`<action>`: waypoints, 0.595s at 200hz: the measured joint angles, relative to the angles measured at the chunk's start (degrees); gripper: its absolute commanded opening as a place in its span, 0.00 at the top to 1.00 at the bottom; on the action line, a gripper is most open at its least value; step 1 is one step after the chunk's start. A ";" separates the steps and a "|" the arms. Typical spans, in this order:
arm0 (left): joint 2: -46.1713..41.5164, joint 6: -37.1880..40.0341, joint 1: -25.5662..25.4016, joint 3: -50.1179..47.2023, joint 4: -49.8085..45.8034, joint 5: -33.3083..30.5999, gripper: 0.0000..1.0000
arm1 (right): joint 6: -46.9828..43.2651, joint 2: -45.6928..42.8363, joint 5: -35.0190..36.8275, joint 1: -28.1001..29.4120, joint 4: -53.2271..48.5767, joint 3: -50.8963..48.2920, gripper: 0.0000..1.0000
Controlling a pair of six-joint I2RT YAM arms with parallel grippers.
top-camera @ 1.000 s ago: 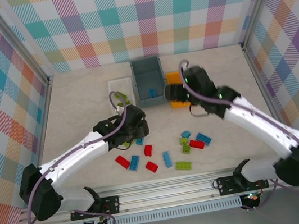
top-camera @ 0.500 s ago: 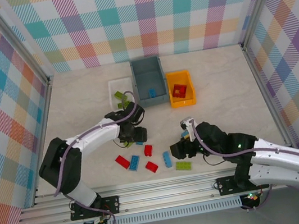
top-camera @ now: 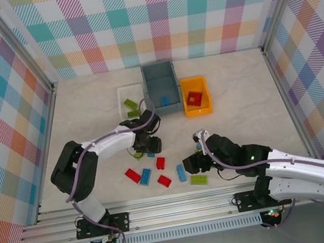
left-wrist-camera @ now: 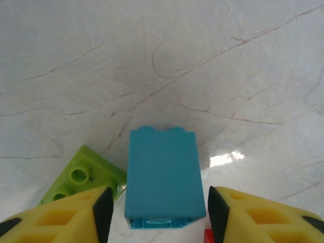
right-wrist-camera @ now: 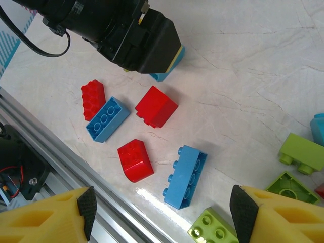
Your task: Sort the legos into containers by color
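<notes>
Blue lego (left-wrist-camera: 164,179) between jaws of left tool (left-wrist-camera: 161,212)

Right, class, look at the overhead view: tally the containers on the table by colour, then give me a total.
White tray: 1
Grey-blue bin: 1
Orange-yellow bin: 1
Total: 3

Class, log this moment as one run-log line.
left jaws: open, flanking blue brick | right jaws: open above scattered legos | stage: pre-grasp
</notes>
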 measured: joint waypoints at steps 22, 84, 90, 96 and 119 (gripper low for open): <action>-0.04 -0.24 -0.02 0.02 1.03 0.02 0.66 | 0.22 0.00 0.46 0.00 0.66 0.00 0.28; -3.34 -2.67 -0.52 8.41 -2.05 -2.58 0.68 | 0.57 -0.07 8.31 -1.95 -0.04 3.17 0.28; -3.37 -2.93 -0.55 10.88 -2.49 -3.02 0.68 | 0.55 0.20 8.96 -3.10 0.22 4.00 0.28; -3.34 -3.08 -0.55 13.22 -2.78 -3.37 0.68 | 0.46 0.57 9.33 -4.35 0.74 4.74 0.28; -1.75 -3.30 -0.55 23.19 -4.66 -5.73 0.69 | 0.11 4.11 9.38 -10.03 3.98 7.67 0.29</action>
